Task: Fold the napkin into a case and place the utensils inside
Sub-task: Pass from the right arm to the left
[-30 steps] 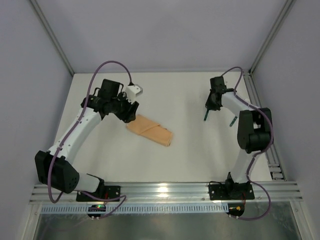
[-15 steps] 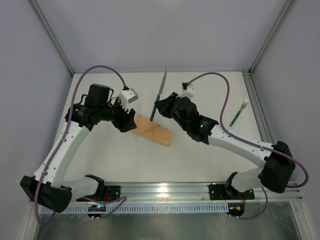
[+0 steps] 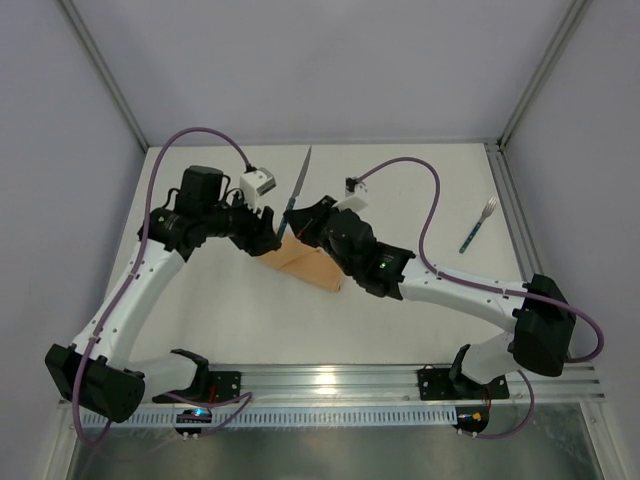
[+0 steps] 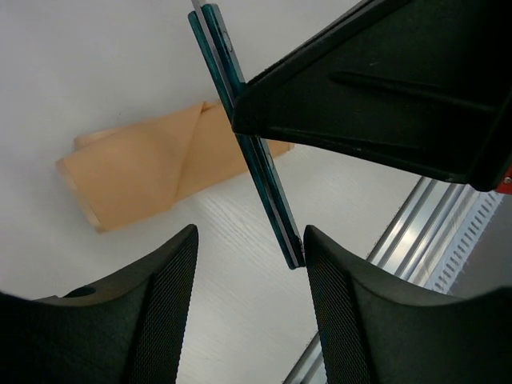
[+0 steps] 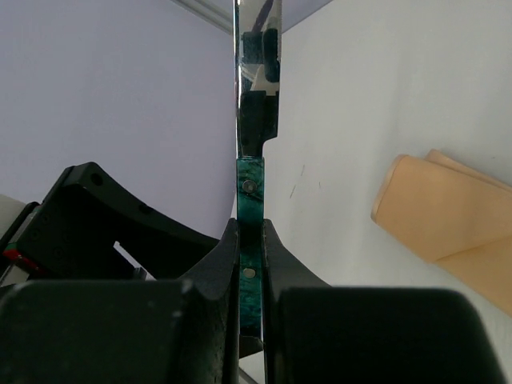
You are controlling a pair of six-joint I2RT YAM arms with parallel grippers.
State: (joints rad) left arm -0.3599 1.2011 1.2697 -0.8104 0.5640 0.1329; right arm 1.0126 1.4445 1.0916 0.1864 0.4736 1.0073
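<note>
The peach-orange napkin, folded into a flat case (image 3: 315,268), lies on the table at mid-left; the left wrist view shows the case (image 4: 152,172) too. My right gripper (image 3: 293,222) is shut on the teal handle of the knife (image 3: 300,180), blade pointing away. In the right wrist view the handle (image 5: 250,188) is clamped between the fingers. My left gripper (image 3: 268,238) hovers open over the case's left end. The knife's handle end (image 4: 293,254) hangs just beside my left gripper's (image 4: 250,236) right fingertip (image 4: 316,240). The fork (image 3: 478,226) lies far right.
The right gripper's black body (image 4: 384,96) crowds the upper right of the left wrist view. An aluminium rail (image 3: 330,380) runs along the near table edge. Grey walls with metal posts (image 3: 100,70) enclose the back and sides.
The right arm lifted the knife from the far right and swung it left across the table to the left gripper. The left gripper opened wider and shifted slightly right.
</note>
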